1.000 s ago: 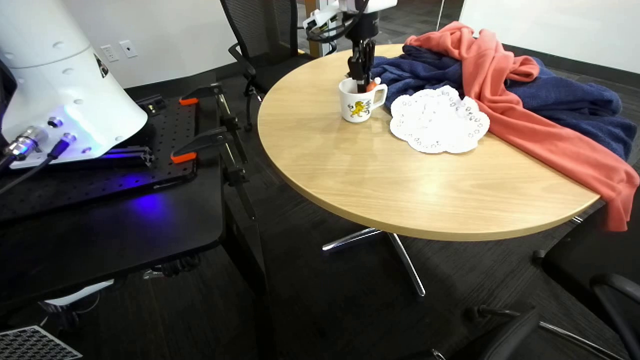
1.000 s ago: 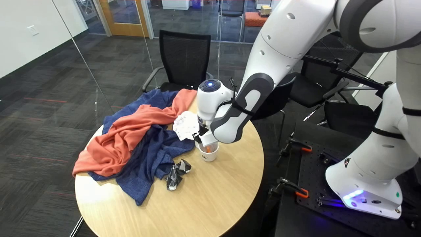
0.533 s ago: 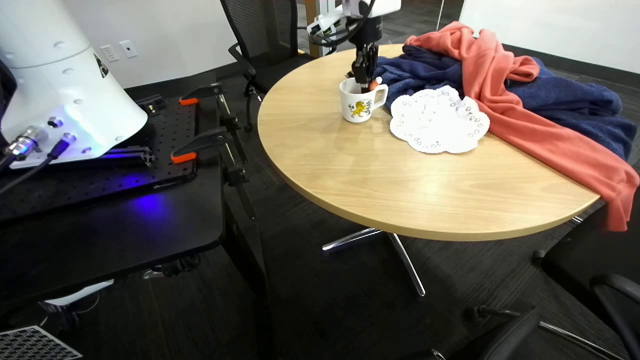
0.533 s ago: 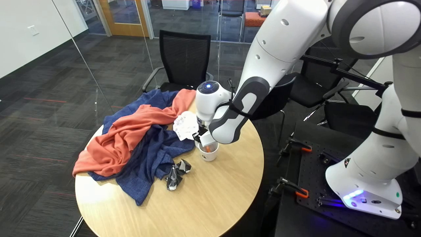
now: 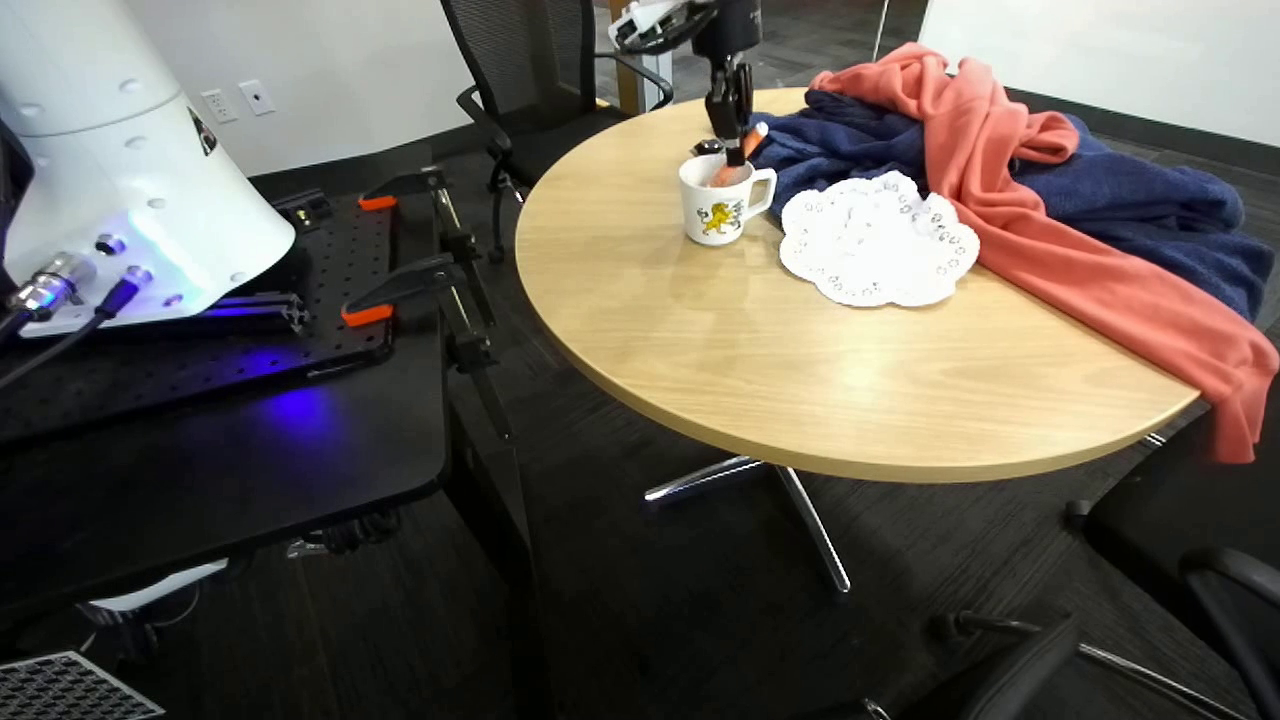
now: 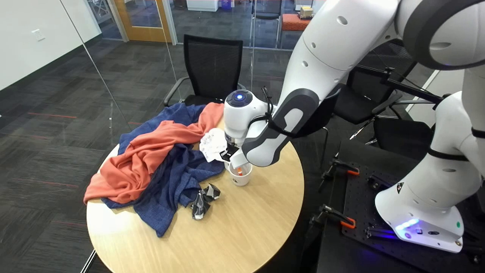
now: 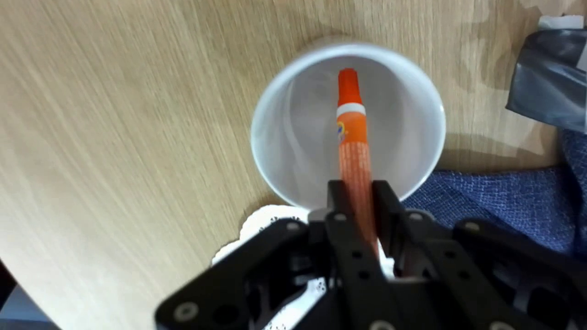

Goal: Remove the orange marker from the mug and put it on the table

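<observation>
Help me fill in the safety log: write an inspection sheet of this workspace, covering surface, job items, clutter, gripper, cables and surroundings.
Surface: round table with a light wood top.
Mug: upright on the table.
Orange marker: tilted, cap end inside the mug, other end above the rim; whether it touches the bottom, cannot tell.
Clutter: white scalloped doily; salmon-orange cloth lying over dark blue cloth and hanging past the table edge; crumpled black wrapper-like thing.
Gripper: shut on the marker.
Cables: black cable plugged into the robot base.
Surroundings: black chairs near the table; black bench carrying the robot base; dark carpet.
</observation>
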Available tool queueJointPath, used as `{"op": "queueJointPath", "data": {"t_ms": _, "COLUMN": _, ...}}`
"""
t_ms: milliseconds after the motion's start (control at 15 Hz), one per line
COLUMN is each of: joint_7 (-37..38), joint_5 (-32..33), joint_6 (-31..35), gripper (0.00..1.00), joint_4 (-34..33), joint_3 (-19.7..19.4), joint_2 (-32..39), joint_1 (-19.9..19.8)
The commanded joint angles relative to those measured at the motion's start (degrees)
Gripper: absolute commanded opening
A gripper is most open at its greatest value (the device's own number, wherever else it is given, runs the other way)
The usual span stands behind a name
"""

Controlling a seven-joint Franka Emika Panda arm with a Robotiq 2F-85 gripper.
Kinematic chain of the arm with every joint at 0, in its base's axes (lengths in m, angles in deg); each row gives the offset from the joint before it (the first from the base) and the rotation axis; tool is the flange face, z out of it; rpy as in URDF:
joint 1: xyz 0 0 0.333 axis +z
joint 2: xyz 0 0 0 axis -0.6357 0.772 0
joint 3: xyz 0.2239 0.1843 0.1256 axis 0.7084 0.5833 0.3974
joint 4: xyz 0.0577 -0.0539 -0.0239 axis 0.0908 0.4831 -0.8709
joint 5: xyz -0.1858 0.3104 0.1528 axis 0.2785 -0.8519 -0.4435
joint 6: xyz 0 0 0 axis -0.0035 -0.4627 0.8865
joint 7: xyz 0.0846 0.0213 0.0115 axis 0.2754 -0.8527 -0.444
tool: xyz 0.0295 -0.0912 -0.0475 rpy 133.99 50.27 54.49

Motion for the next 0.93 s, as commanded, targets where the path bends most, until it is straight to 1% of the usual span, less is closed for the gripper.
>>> {"op": "queueJointPath", "data": {"t_ms": 0, "joint_7": 2.5, "joint_5": 4.4, "joint_6": 1.0, "gripper": 0.05, "joint_4": 7.2, "joint_3": -5.2, "joint_2": -9.2, "joint_1": 6.2}}
{"op": "queueJointPath", "data": {"t_ms": 133, "joint_7": 2.5, "joint_5": 7.7, "joint_6": 0.5, "gripper": 0.05, "joint_4": 9.3, "joint_3": -6.2, "joint_2": -13.1, "joint_1": 7.7}}
{"op": "queueJointPath", "data": {"t_ms": 267, "joint_7": 0.9, "joint_5": 10.4, "joint_6": -0.6, "gripper": 0.05, "joint_4": 10.9, "joint_3": -4.5, "joint_2": -16.8, "joint_1": 6.8}}
{"op": "queueJointPath", "data": {"t_ms": 400, "joint_7": -3.1, "joint_5": 10.4, "joint_6": -2.1, "gripper": 0.05, "joint_4": 12.2, "joint_3": 0.2, "joint_2": -19.5, "joint_1": 3.2}}
{"op": "queueJointPath", "data": {"t_ms": 533, "joint_7": -8.2, "joint_5": 8.2, "joint_6": -3.7, "gripper": 0.05, "joint_4": 12.9, "joint_3": 5.3, "joint_2": -20.7, "joint_1": -0.2}}
{"op": "queueJointPath", "data": {"t_ms": 667, "joint_7": -14.0, "joint_5": 5.1, "joint_6": -5.0, "gripper": 0.05, "joint_4": 12.8, "joint_3": 10.4, "joint_2": -20.1, "joint_1": -3.6}}
{"op": "queueJointPath", "data": {"t_ms": 800, "joint_7": -19.1, "joint_5": 2.4, "joint_6": -6.4, "gripper": 0.05, "joint_4": 12.1, "joint_3": 14.2, "joint_2": -18.6, "joint_1": -5.7}}
{"op": "queueJointPath", "data": {"t_ms": 867, "joint_7": -21.1, "joint_5": 1.4, "joint_6": -7.0, "gripper": 0.05, "joint_4": 11.6, "joint_3": 15.4, "joint_2": -17.7, "joint_1": -6.3}}
